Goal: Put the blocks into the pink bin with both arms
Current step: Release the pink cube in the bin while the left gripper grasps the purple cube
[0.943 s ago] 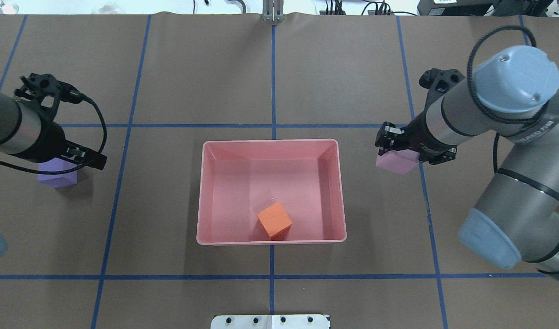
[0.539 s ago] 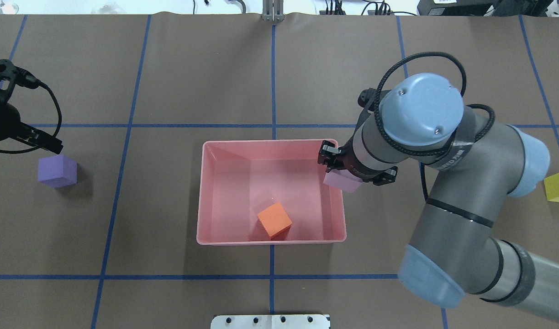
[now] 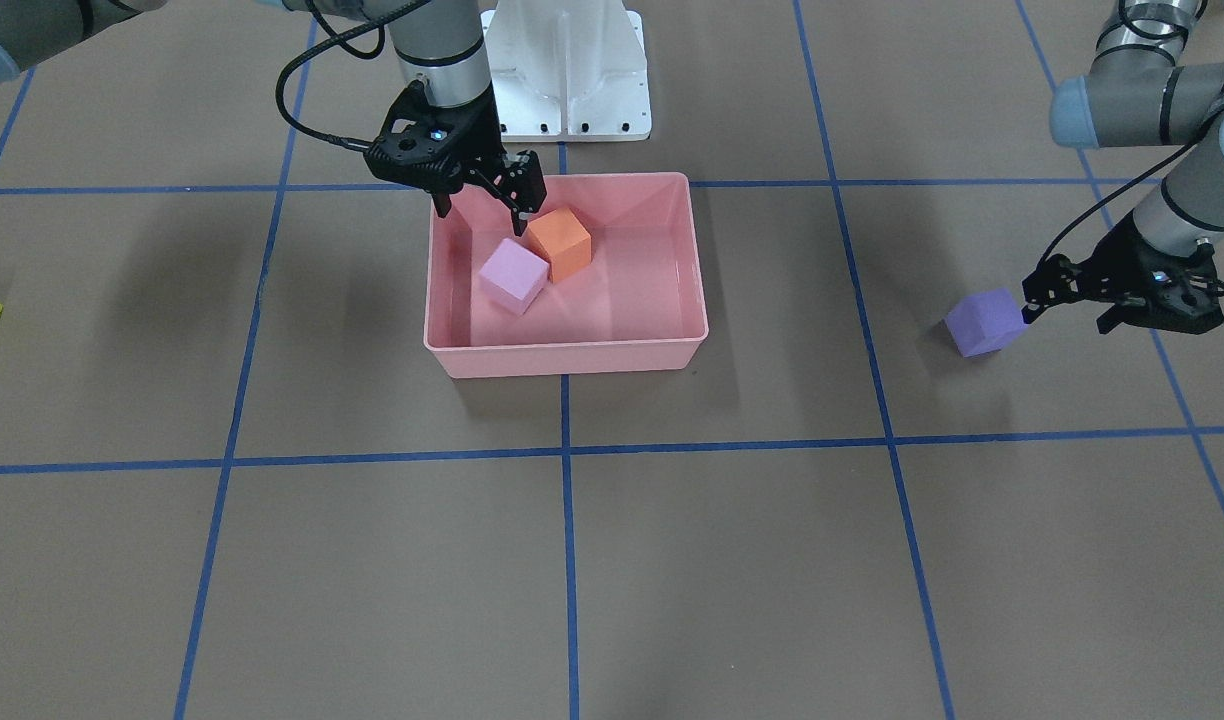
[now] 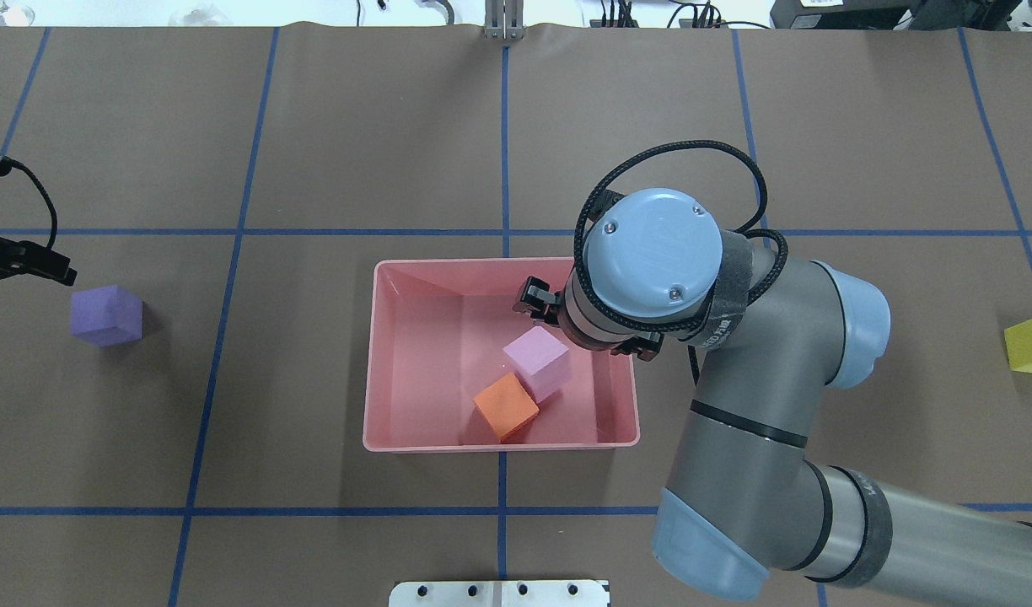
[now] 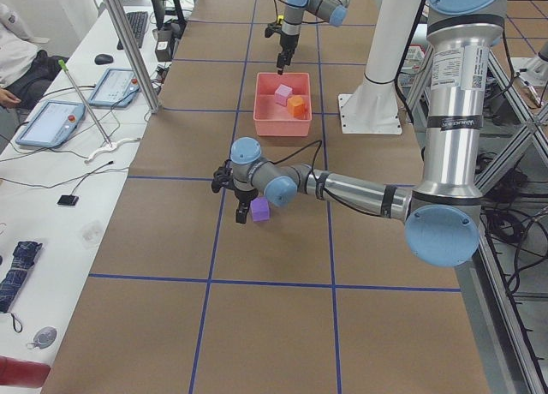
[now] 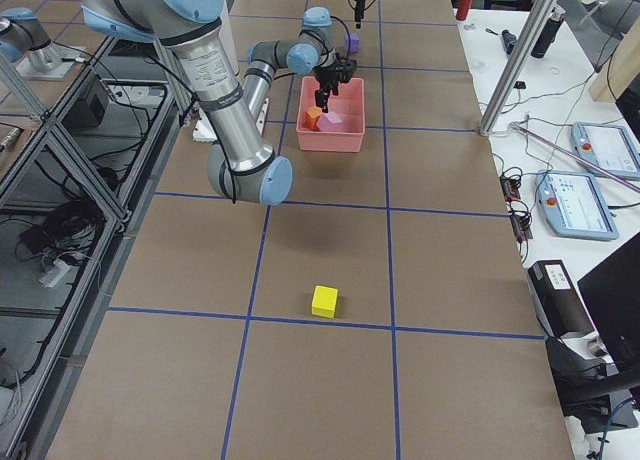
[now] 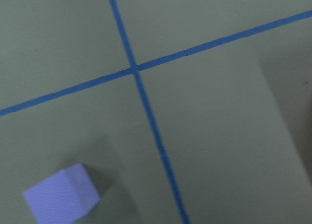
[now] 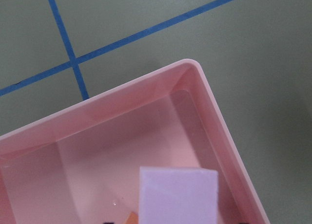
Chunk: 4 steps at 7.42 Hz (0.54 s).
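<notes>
The pink bin point(image 4: 499, 444) stands mid-table and holds the orange block point(image 4: 506, 406) and the light pink block point(image 4: 537, 361), which lies tilted against it. My right gripper point(image 3: 480, 210) hangs open and empty above the bin's right side, toward the edge far from the robot, over the pink block point(image 3: 513, 275). The right wrist view shows that block point(image 8: 178, 195) free below, inside the bin's corner point(image 8: 195, 68). The purple block point(image 4: 105, 314) sits on the table far left. My left gripper point(image 3: 1070, 312) is open and empty beside it, apart. The yellow block point(image 4: 1030, 344) sits at the far right edge.
The white pedestal base point(image 3: 567, 70) stands behind the bin on the robot's side. Blue tape lines grid the brown table cover. My right arm's elbow and forearm point(image 4: 735, 472) stretch over the table to the right of the bin.
My right gripper carried the light pink block from right of the bin to over it and let go; the block now lies inside. My left gripper drew back leftward off the purple block.
</notes>
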Each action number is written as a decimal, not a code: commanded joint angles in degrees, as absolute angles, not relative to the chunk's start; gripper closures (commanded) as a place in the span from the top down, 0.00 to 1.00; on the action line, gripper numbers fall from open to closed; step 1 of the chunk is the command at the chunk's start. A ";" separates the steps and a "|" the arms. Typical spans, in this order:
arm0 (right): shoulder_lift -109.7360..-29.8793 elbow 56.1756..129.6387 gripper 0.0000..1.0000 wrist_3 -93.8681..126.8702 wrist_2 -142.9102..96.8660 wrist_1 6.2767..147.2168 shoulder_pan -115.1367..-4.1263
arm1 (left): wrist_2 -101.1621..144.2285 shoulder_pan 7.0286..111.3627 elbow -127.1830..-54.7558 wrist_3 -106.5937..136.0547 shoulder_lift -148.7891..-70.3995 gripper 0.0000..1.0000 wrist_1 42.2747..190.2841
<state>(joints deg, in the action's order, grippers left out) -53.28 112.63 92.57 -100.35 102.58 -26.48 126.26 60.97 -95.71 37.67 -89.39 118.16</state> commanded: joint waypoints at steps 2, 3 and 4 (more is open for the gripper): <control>-55.09 114.16 1.00 86.34 -100.55 102.57 -30.12 | 126.65 58.64 -95.18 57.09 -88.86 1.00 126.65; -57.46 115.65 1.00 82.65 -102.20 102.31 -31.89 | 126.13 55.49 -96.23 62.18 -89.29 1.00 126.65; -59.66 117.14 1.00 78.88 -104.04 102.13 -33.99 | 125.69 53.28 -96.50 63.01 -89.30 1.00 126.65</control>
<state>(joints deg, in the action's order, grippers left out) -57.00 115.40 83.54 -102.06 102.35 -31.45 126.19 56.23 -95.89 59.87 -89.14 126.38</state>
